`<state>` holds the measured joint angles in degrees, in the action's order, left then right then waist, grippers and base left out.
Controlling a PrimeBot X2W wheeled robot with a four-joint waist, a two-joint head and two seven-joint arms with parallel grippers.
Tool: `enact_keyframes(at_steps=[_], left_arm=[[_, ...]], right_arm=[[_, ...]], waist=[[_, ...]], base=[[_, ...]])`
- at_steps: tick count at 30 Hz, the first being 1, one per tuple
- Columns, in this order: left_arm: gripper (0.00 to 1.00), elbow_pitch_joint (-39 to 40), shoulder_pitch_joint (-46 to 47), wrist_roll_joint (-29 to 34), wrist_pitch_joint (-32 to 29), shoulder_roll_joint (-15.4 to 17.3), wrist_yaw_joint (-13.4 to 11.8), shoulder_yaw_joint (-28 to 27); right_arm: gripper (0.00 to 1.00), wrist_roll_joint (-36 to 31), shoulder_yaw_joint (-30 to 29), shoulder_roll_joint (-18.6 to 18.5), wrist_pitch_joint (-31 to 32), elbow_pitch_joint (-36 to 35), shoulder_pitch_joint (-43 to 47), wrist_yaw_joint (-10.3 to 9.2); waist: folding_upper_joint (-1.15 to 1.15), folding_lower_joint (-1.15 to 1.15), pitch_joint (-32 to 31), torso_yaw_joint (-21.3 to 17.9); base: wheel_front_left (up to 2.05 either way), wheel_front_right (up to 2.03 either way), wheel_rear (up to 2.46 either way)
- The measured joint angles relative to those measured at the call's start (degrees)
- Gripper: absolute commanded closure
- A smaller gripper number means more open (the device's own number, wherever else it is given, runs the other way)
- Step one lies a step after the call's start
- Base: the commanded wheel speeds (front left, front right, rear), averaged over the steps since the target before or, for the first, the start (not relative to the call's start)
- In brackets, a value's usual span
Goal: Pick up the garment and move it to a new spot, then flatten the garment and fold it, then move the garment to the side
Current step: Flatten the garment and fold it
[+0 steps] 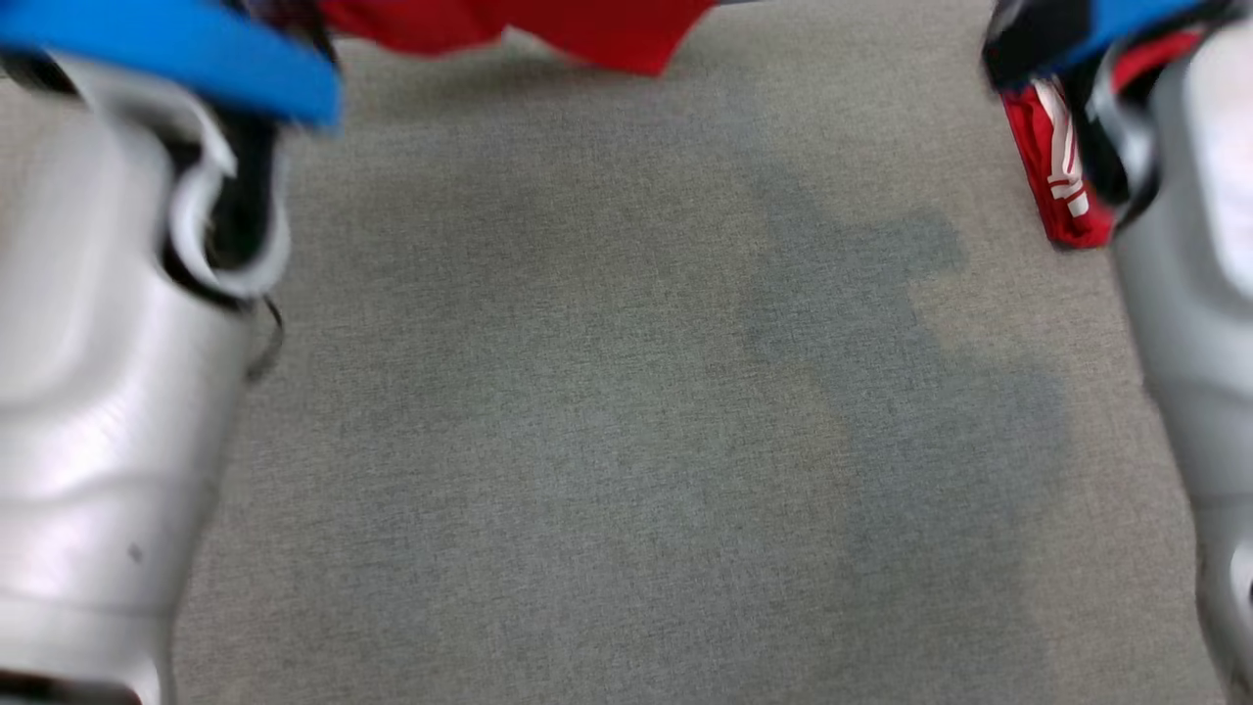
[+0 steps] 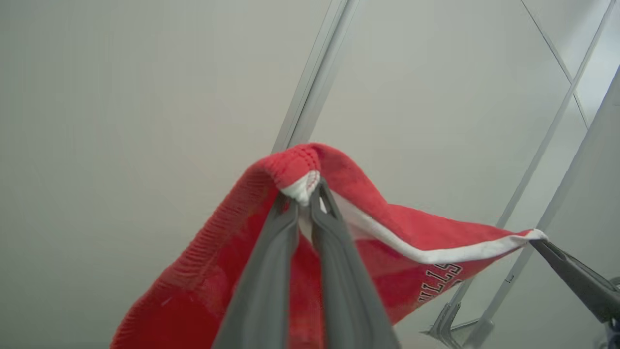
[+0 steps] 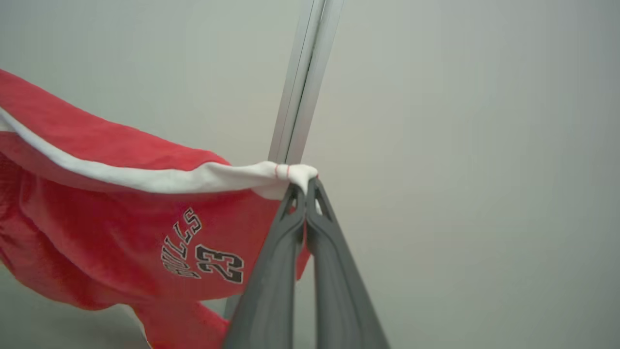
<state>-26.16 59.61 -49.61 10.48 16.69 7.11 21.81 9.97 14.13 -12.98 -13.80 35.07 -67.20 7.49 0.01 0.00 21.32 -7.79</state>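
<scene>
Left gripper (image 2: pixel 304 196): pressed closed on the white hem (image 2: pixel 436 254) of the red garment (image 2: pixel 193 281);
Right gripper (image 3: pixel 306 191): closed on the same hem; garment stretched between both

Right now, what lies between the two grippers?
The white edge of the red knit garment, stretched from left gripper to right gripper, in left wrist view.
</scene>
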Motion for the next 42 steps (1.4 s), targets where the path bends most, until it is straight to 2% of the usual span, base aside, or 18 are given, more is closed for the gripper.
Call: enact_keyframes(at_steps=[2,7,12,17,23,30,34,37,42], left_arm=[[1.0,0.5,-4.4,-0.7,0.8,0.4,0.0,3.0],[1.0,3.7,-18.2,-4.6,1.9,3.0,0.0,12.1],[1.0,5.0,-31.5,-6.6,2.3,7.1,0.0,17.6],[1.0,9.8,-41.8,-8.6,1.9,10.0,-0.4,19.5],[1.0,17.8,-50.8,-9.6,-4.2,14.6,-4.9,22.9],[1.0,30.5,-60.4,-12.7,-11.0,20.1,-11.8,25.3],[1.0,37.4,-62.6,-13.5,-13.6,22.1,-14.3,26.4],[1.0,41.1,-62.8,-14.1,-12.9,22.0,-15.3,24.9],[1.0,41.0,-58.4,-14.9,-12.9,19.8,-14.9,23.1]], right_arm=[[1.0,0.8,2.3,-0.8,1.4,1.4,4.2,0.0],[1.0,9.4,5.7,-2.3,9.9,2.2,18.6,0.0],[1.0,14.9,6.6,-5.6,18.1,-5.1,33.1,0.0],[1.0,16.5,2.7,-7.0,26.6,-15.7,47.0,0.0],[1.0,15.2,-5.0,-6.3,39.2,-30.8,63.3,0.0],[1.0,12.8,-13.8,-0.9,54.9,-49.0,79.0,0.0],[1.0,11.2,-17.4,2.0,62.0,-57.1,84.6,0.0],[1.0,9.8,-20.0,3.0,62.9,-60.9,85.0,-0.01],[1.0,10.0,-19.1,0.1,62.6,-60.3,78.5,-0.01]], waist=[[0.01,0.0,-0.6,0.1],[0.0,-0.01,-3.3,0.8],[-0.01,-0.01,-7.0,1.0],[-0.02,-0.02,-10.5,0.9],[-0.02,-0.02,-13.7,2.1],[-0.02,-0.01,-14.7,3.5],[-0.02,-0.01,-14.1,4.4],[-0.02,0.0,-13.8,5.2],[-0.02,0.0,-13.5,6.2]], base=[[0.0,0.0,0.0],[0.0,0.0,0.0],[0.0,0.0,0.0],[0.0,0.0,0.0],[0.0,0.0,0.0],[0.0,0.0,0.0],[0.0,0.0,0.0],[0.0,0.0,0.0],[0.0,0.0,0.0]])
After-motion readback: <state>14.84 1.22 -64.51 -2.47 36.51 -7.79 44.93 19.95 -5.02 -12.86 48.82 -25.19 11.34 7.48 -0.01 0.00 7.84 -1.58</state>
